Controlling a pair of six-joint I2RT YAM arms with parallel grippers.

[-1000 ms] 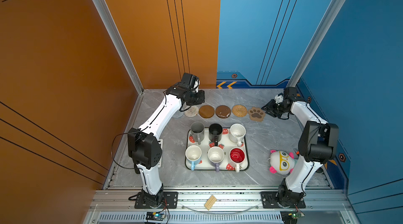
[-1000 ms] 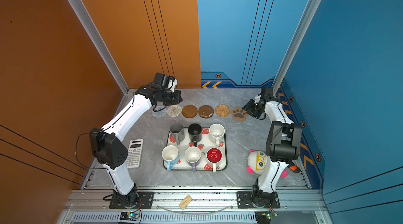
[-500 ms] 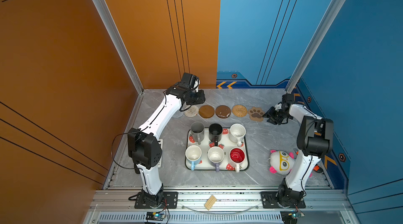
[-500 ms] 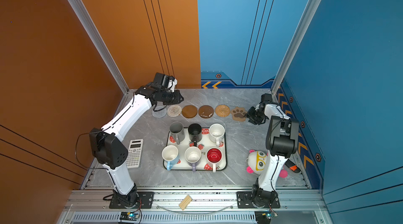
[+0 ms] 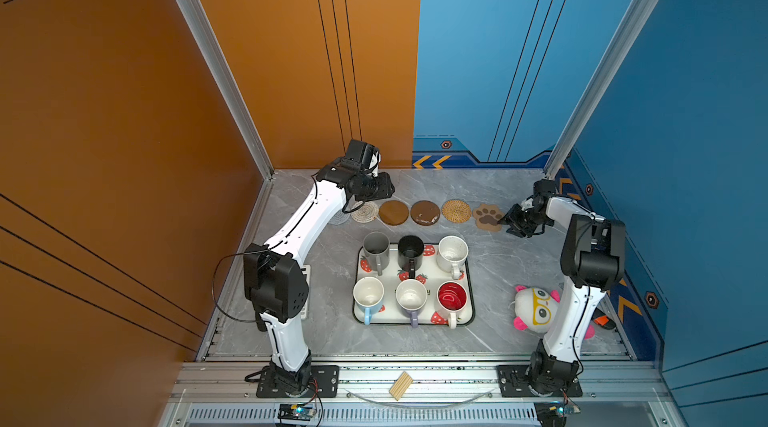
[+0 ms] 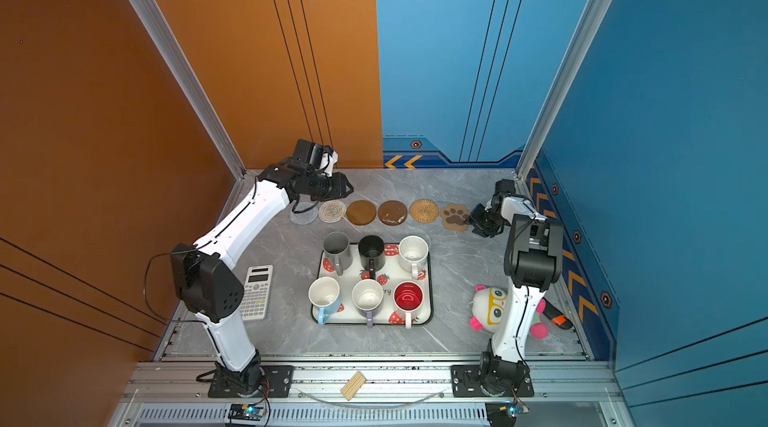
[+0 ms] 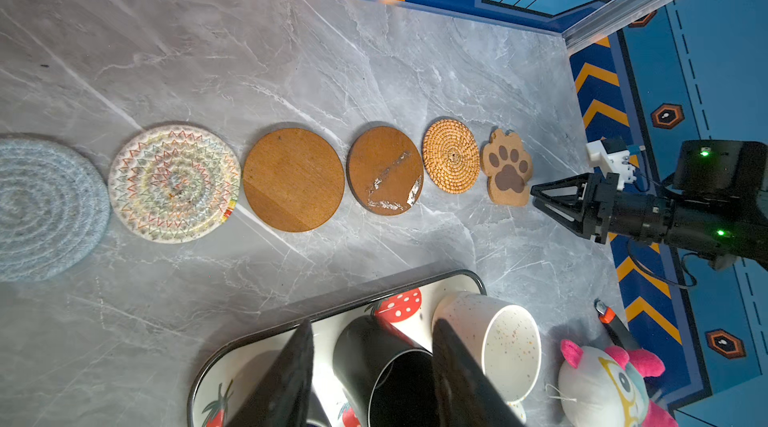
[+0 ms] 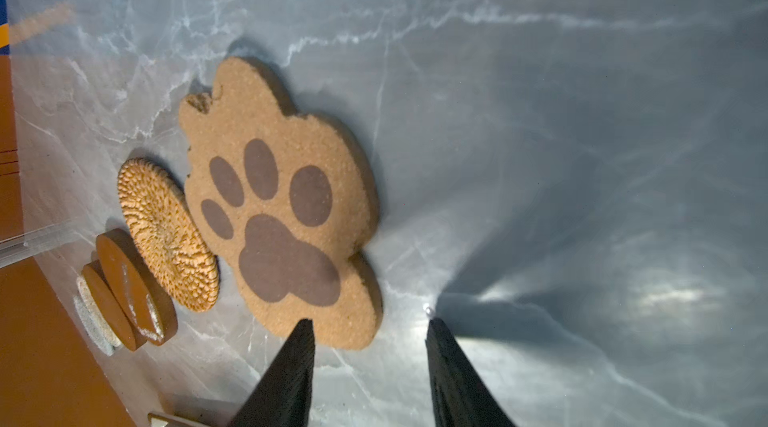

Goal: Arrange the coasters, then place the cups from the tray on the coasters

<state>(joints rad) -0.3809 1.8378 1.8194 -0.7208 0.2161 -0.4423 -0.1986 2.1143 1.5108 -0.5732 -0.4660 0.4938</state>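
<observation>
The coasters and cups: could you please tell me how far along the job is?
Done, it seems: six coasters lie in a row behind the tray. In hand: nothing; the left gripper and right gripper are open and empty, the right one beside the paw coaster. Left: all six cups stand on the tray, none on a coaster.

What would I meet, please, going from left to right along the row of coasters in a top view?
grey woven coaster → cream woven coaster → plain brown wooden disc → scuffed brown wooden disc → tan rattan coaster → paw-print coaster
</observation>
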